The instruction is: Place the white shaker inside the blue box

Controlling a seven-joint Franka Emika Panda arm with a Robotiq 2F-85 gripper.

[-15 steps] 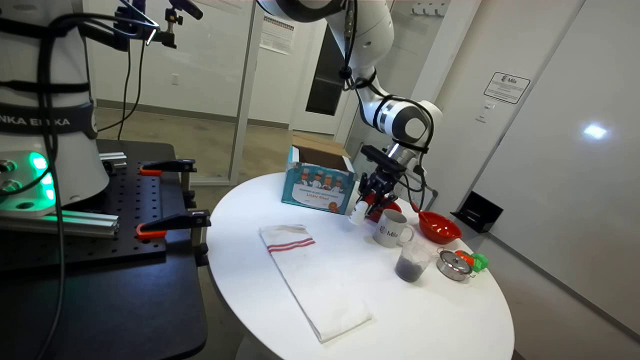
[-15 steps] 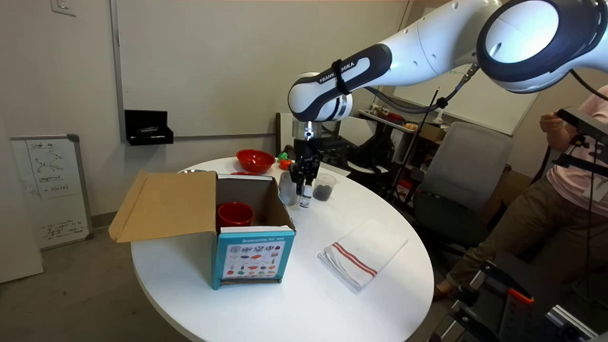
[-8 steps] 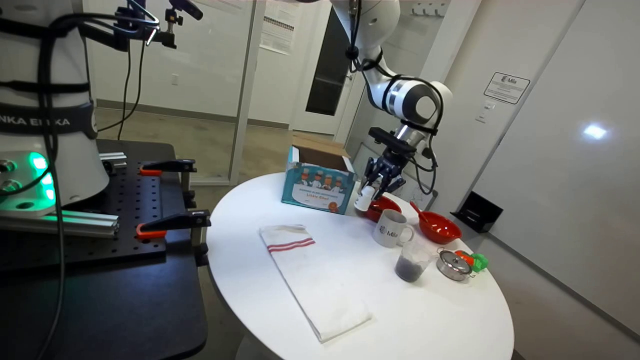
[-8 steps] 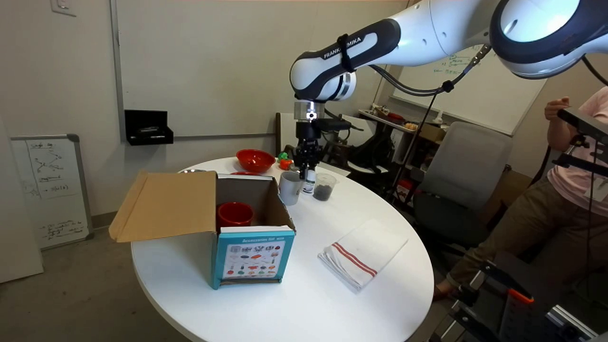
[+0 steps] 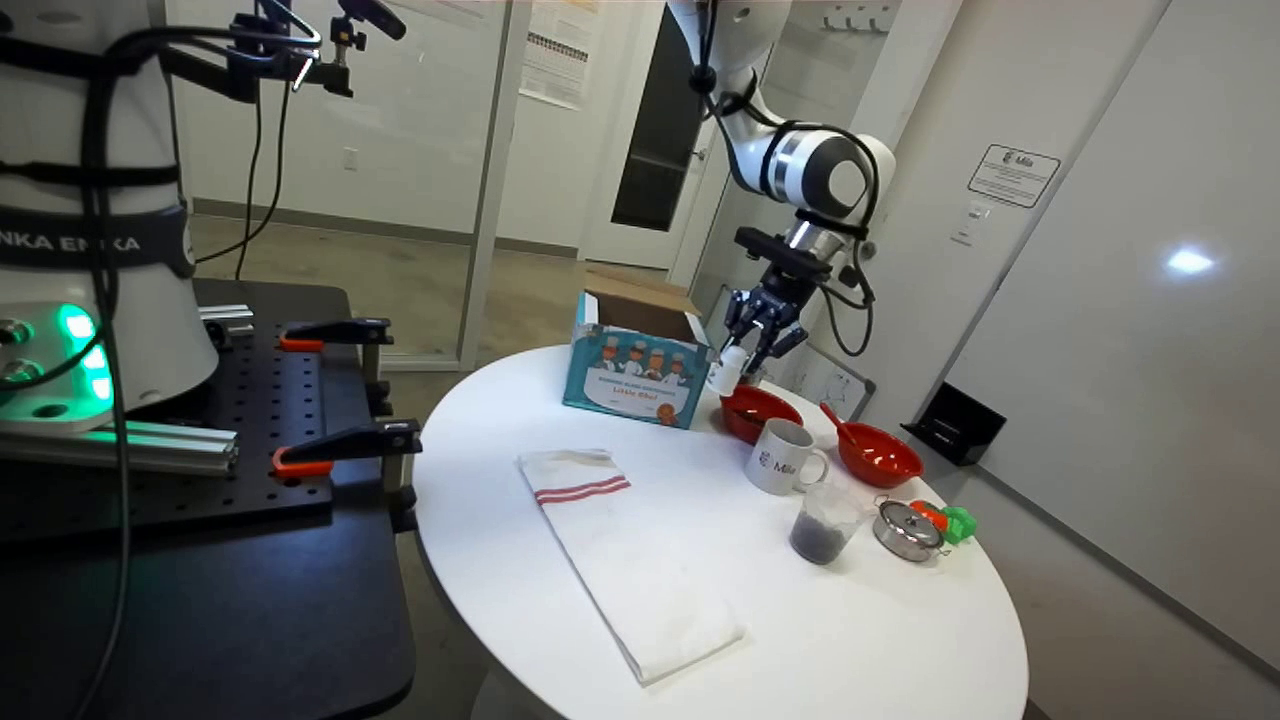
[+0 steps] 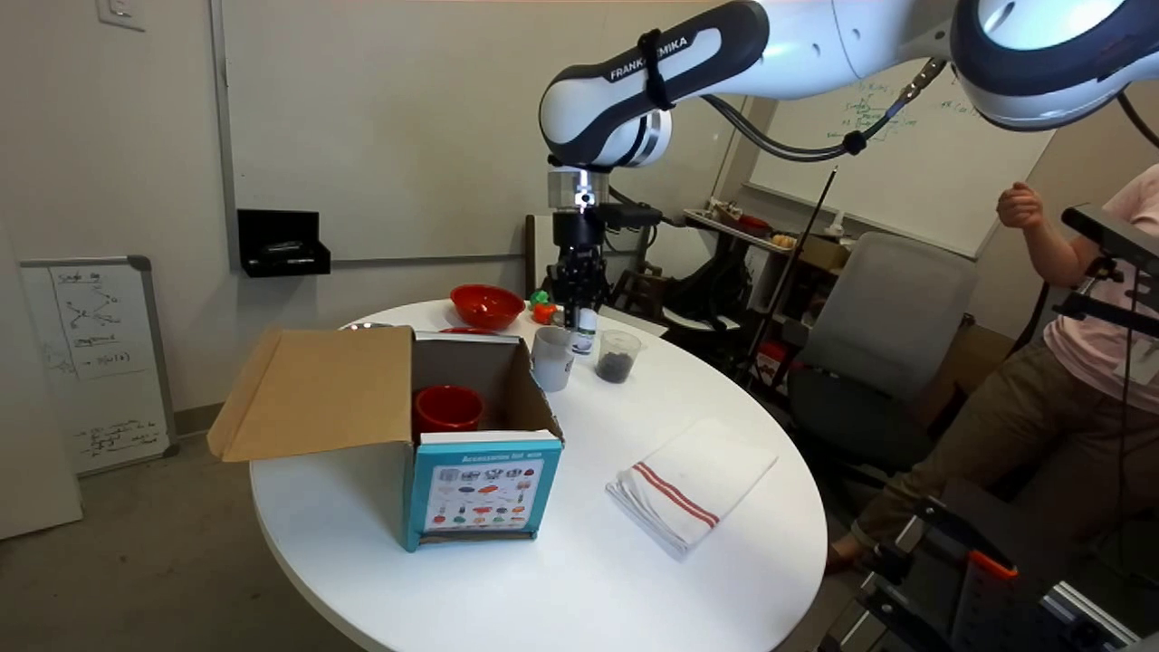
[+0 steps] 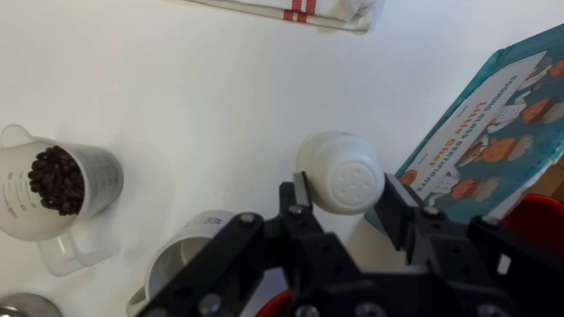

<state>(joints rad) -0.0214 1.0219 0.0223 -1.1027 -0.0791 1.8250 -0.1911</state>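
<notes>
The carrying step is judged to be in hand: the shaker [image 7: 340, 172] is held by the gripper [image 7: 346, 181] but has not yet been put in the box [image 5: 638, 382]. In the wrist view the shaker is seen outside the box, near one end of its printed side, and in both exterior views it appears to be held clear of the table [image 6: 598, 561]. Its height against the box's rim cannot be told. The box is open at the top, and a red cup [image 6: 448, 409] can be seen inside it.

For the next move, a lift until the shaker's base is above the rim is probably called for, then a shift over the box's opening and a lowering beside the red cup. With too small a lift, the printed side could be struck.

The gripper is clamped on the shaker: its fingers [image 7: 288, 198] are parted by just the shaker's width, one against each side, and the dotted top is turned towards them. No contact with the box can be made out.
</notes>
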